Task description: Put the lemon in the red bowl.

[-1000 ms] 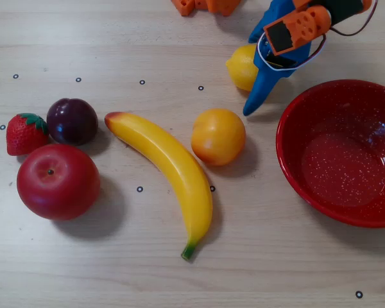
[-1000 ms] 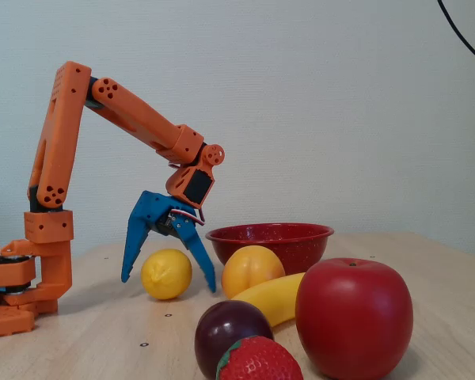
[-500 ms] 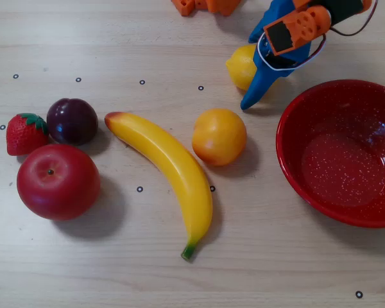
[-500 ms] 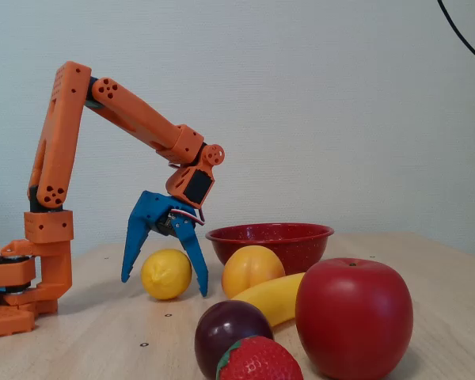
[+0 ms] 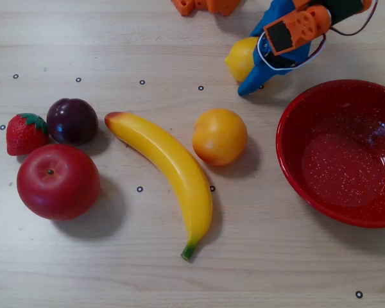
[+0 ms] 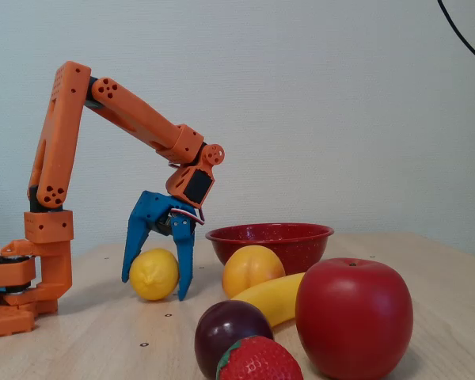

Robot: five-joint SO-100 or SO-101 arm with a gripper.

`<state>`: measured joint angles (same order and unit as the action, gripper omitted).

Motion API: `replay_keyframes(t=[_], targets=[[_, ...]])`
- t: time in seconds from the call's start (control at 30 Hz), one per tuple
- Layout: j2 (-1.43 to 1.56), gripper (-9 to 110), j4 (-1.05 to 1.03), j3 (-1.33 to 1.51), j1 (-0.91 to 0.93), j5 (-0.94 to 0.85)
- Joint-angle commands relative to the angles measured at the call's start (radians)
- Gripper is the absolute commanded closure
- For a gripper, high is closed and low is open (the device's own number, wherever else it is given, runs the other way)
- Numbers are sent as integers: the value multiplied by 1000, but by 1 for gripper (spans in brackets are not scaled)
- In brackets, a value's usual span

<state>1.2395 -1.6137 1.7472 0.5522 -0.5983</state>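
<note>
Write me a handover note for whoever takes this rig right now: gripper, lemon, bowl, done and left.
Gripper: open, blue fingers straddling the lemon, tips down near the table; contact with the lemon can't be judged, no grip closed yet.
Lemon: on the table, not lifted; in the overhead view it lies up and left of the red bowl.
Red bowl: empty, upright.
Done: approach to the lemon.
Left: close on the lemon, lift, carry over the bowl, release.
</note>
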Motion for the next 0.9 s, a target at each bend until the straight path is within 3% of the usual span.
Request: replay_keyframes(t=[0.0, 0.23, 0.4, 0.87], targets=[[23, 73, -26, -80, -14, -20], [18, 81, -23, -80, -15, -26], [15, 101, -25, -87, -17, -32], [189, 101, -259, -296, 14, -37]])
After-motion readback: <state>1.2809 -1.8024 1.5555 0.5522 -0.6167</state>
